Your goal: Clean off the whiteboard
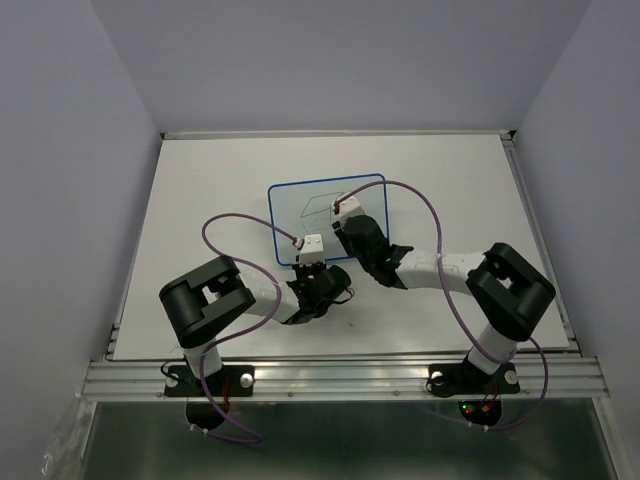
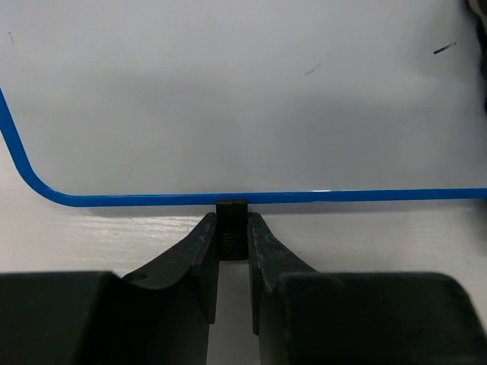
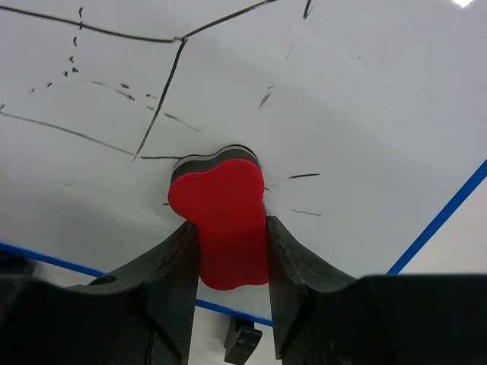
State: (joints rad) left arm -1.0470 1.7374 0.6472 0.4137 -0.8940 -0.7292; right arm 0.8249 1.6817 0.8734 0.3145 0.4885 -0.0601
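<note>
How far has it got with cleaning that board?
Partway. Done: the near strip of the whiteboard, seen from the left wrist, looks almost clean, with only faint specks. In hand: the left hand is shut on the black foot at the rim, while the right hand presses the red eraser onto the surface. Left: long black marker lines and scattered dashes beside the eraser.

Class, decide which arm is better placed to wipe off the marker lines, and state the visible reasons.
Right. The right hand is shut on the red eraser, set against the whiteboard beside the marker lines. The left hand only clamps the board's black foot and holds no eraser.
</note>
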